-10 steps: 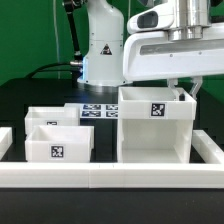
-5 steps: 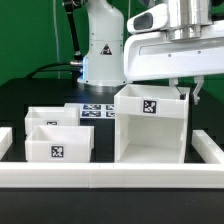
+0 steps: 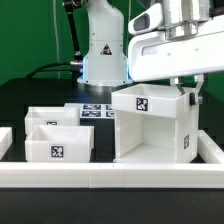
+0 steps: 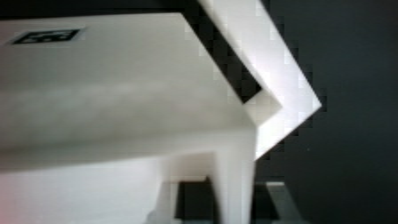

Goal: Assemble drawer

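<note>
The fingers [image 3: 194,94] grip the housing [image 3: 150,135] by the top of its side wall at the exterior view's right. Since half a second ago the housing has swung round on the counter [image 3: 25,98]: a side tag now shows and its top edge slants. It stands by the near edge, toward the corner at the exterior view's right; the two trays [image 3: 57,142] sit unmoved beside it

The housing [image 3: 150,130] hides one fingertip of the hand [image 3: 186,90]; wrist view blurred.
</note>
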Robot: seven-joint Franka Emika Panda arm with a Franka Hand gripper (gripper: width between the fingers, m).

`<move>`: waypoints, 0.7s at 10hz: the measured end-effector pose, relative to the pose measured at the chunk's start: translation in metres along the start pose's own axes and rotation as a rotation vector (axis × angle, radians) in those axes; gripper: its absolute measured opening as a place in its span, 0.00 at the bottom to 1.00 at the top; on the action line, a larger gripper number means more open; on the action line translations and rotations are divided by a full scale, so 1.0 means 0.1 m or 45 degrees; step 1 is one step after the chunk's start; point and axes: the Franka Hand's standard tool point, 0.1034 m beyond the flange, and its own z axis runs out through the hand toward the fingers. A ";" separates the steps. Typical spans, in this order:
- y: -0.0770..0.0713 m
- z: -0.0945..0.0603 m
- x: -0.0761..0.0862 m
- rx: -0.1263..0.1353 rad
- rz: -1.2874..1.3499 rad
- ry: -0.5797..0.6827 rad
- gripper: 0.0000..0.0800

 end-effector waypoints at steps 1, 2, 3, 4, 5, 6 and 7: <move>-0.01 0.00 0.00 0.005 0.019 -0.002 0.06; -0.03 -0.01 0.00 0.017 0.114 -0.004 0.06; -0.03 -0.02 0.00 0.028 0.221 -0.009 0.06; -0.02 -0.03 0.03 0.038 0.346 -0.015 0.06; -0.03 -0.03 0.05 0.050 0.445 -0.016 0.06; -0.04 -0.04 0.05 0.060 0.514 -0.013 0.06; -0.05 -0.05 0.06 0.067 0.578 -0.016 0.06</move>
